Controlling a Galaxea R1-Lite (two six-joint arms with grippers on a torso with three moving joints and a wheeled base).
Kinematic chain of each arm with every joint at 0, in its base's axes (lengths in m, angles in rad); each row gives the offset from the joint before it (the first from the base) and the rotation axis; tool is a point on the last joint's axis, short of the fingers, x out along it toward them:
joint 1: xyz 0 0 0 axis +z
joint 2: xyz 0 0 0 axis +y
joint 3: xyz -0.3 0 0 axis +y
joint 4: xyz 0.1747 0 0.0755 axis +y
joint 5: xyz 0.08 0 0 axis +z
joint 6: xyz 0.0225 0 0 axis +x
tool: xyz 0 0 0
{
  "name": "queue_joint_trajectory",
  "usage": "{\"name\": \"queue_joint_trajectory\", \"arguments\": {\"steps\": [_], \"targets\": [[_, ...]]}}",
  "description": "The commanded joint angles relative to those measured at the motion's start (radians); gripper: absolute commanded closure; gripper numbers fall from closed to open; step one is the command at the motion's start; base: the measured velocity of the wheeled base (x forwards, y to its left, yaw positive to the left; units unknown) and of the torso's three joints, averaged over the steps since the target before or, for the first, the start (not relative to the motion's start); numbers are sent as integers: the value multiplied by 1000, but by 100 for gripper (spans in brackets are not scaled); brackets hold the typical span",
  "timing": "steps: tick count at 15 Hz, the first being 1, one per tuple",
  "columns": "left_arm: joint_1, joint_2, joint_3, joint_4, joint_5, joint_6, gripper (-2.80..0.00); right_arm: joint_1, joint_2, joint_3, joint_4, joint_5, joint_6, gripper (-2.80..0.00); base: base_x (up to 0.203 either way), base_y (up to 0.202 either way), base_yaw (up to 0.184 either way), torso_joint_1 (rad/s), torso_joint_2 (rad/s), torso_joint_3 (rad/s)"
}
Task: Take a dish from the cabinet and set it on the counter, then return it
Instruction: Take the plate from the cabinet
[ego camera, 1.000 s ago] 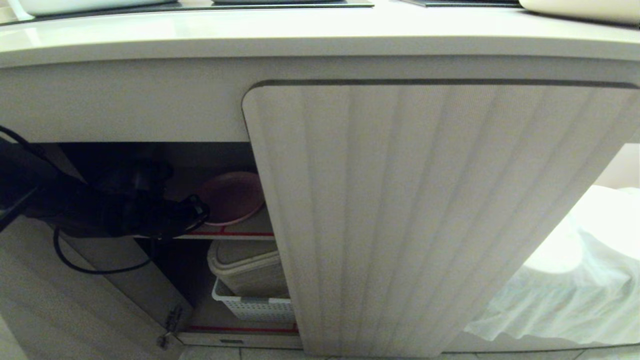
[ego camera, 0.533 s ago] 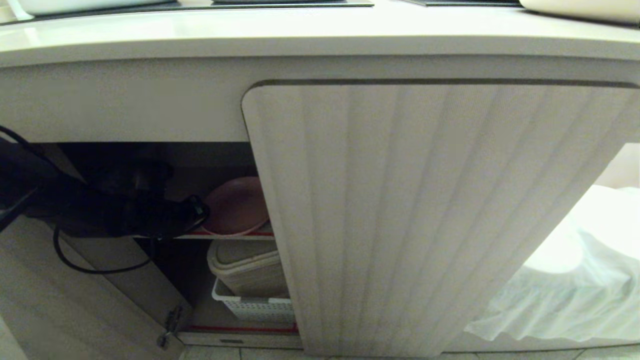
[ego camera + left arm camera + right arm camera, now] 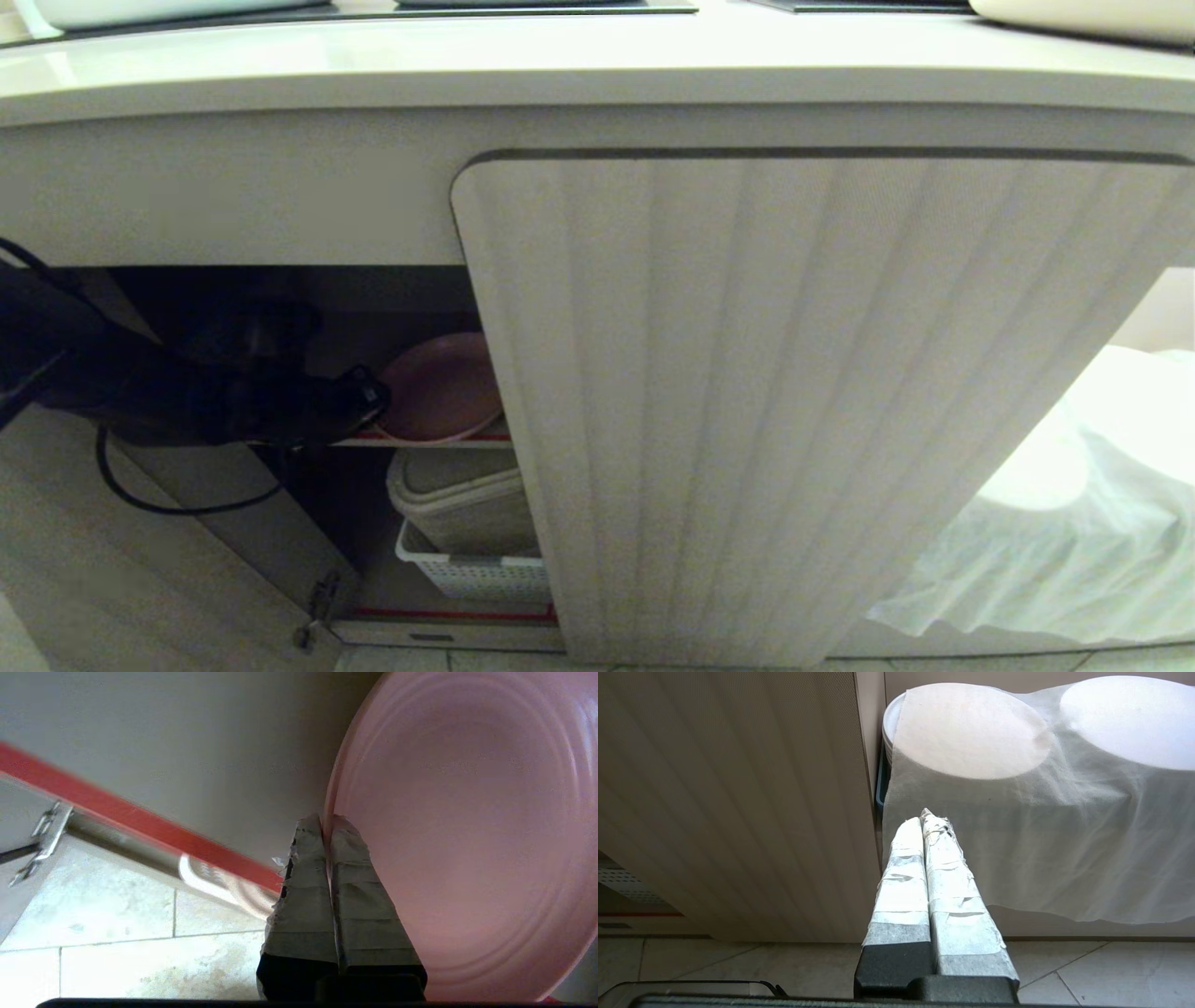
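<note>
The pink dish point(image 3: 441, 387) lies tilted on the upper, red-edged shelf point(image 3: 457, 436) of the open cabinet point(image 3: 373, 308), partly hidden behind the closed fluted door point(image 3: 794, 392). My left gripper point(image 3: 373, 399) reaches into the cabinet from the left. In the left wrist view that gripper point(image 3: 327, 819) is shut on the rim of the dish point(image 3: 467, 835), which passes between the taped fingers point(image 3: 303, 896). The counter point(image 3: 560, 65) runs above. My right gripper point(image 3: 924, 816) hangs shut and empty by the closed door.
A beige bin point(image 3: 462, 504) sits in a white basket point(image 3: 476, 574) on the lower shelf. The left door point(image 3: 112, 560) stands open. A white cloth point(image 3: 1074, 523) covers plates to the right of the fluted door. Tiled floor point(image 3: 117, 933) lies below.
The dish has slid a little toward the shelf's front edge and to the right, and now sits more tilted. The left arm has hardly moved.
</note>
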Motion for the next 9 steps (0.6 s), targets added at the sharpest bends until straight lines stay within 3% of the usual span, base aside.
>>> {"name": "queue_joint_trajectory", "arguments": {"steps": [1,9], "targets": [[0,-22,19,-3,-1,-4,0,1,0,0,0,0,0,0,0,0,0,0,0,0],[27,-66,53,1,-4,-9,0,1,0,0,0,0,0,0,0,0,0,0,0,0]]}}
